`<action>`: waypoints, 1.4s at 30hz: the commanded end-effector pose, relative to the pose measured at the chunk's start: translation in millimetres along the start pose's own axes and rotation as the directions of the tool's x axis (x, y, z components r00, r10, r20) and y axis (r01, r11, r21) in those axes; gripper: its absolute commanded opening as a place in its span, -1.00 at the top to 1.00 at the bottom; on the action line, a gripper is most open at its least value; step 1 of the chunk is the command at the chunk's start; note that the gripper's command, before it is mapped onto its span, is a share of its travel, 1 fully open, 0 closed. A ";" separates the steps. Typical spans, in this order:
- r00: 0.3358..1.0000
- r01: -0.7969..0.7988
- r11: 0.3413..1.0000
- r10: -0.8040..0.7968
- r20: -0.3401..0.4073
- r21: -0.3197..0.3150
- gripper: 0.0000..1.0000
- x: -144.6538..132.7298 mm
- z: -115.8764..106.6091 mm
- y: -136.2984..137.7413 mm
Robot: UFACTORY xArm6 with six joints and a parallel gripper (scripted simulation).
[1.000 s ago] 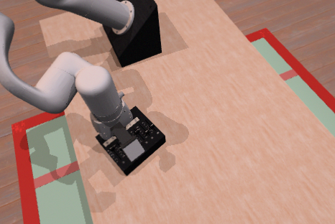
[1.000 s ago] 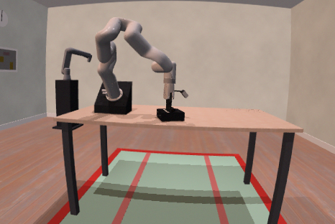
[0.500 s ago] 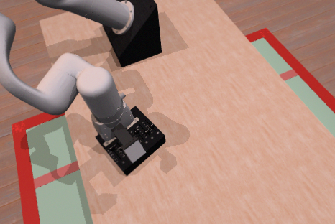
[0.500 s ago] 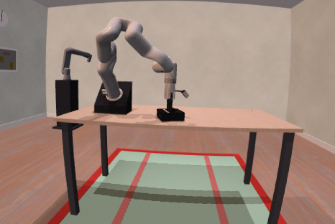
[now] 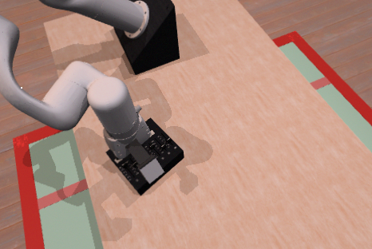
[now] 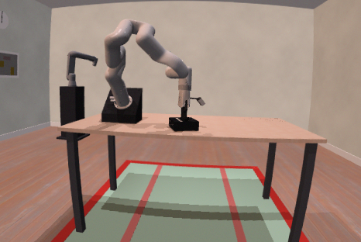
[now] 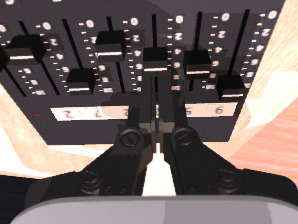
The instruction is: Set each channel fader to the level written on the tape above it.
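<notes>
The black lighting desk (image 5: 172,154) (image 6: 190,126) (image 7: 40,120) stands flat on the table. In the wrist view it shows several faders with scales, and a white tape strip (image 7: 82,113) with numbers at the near edge; I read 2, 7, 2, then a hidden one, then 5 or 6, and 6. My gripper (image 7: 156,87) (image 5: 135,158) (image 6: 183,115) is shut, with nothing between the fingers. Its tips rest against the near side of the fourth fader cap (image 7: 156,59), whose line lies between marks 4 and 6. The fingers hide the tape number under that fader.
The other fader caps (image 7: 22,50) (image 7: 81,80) (image 7: 110,44) (image 7: 196,64) (image 7: 230,86) stand at different heights. The black robot base block (image 5: 153,29) (image 6: 122,106) sits at the table's far end. A red-edged green mat (image 6: 186,199) lies on the floor.
</notes>
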State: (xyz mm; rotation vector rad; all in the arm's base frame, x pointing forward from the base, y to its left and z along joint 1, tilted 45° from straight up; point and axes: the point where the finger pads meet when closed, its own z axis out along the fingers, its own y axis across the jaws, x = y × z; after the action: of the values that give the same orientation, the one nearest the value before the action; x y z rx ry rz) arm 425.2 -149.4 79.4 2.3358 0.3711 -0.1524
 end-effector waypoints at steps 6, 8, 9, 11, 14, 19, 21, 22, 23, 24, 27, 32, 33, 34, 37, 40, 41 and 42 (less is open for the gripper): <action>1.000 -0.001 1.000 0.001 -0.003 -0.001 1.00 6.6 -1.1 0.6; 1.000 -0.001 1.000 0.001 -0.003 -0.001 1.00 7.5 -1.1 0.6; 1.000 -0.001 1.000 0.001 -0.003 -0.001 1.00 7.9 -1.1 0.6; 1.000 -0.001 1.000 0.001 -0.003 -0.001 1.00 8.7 -1.1 0.6; 1.000 -0.001 1.000 0.001 -0.003 -0.001 1.00 9.4 -1.1 0.6; 1.000 -0.001 1.000 0.001 -0.003 -0.001 1.00 10.5 -1.1 0.6; 1.000 -0.001 1.000 0.001 -0.003 -0.001 1.00 10.9 -1.1 0.6; 1.000 -0.001 1.000 0.001 -0.003 -0.001 1.00 11.0 -1.1 0.6; 1.000 -0.001 1.000 0.001 -0.003 -0.001 1.00 11.2 -1.1 0.6; 1.000 -0.001 1.000 0.001 -0.003 -0.001 1.00 11.3 -1.1 0.6; 1.000 -0.001 1.000 0.001 -0.003 -0.001 1.00 11.5 -1.1 0.6; 1.000 -0.001 1.000 0.001 -0.003 -0.001 1.00 11.5 -1.1 0.6; 1.000 -0.001 1.000 0.001 -0.003 -0.001 1.00 11.5 -1.1 0.6; 1.000 -0.001 1.000 0.001 -0.003 -0.001 1.00 11.5 -1.1 0.6; 1.000 -0.001 1.000 0.001 -0.003 -0.001 1.00 11.5 -1.1 0.6; 1.000 -0.001 1.000 0.001 -0.003 -0.001 1.00 11.5 -1.1 0.6; 1.000 -0.001 1.000 0.001 -0.003 -0.001 1.00 11.5 -1.1 0.6; 1.000 -0.001 1.000 0.001 -0.003 -0.001 1.00 11.5 -1.1 0.6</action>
State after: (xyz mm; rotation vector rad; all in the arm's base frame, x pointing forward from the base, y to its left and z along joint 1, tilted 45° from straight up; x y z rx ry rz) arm 435.2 -147.2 77.1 2.3358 0.3711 -0.1526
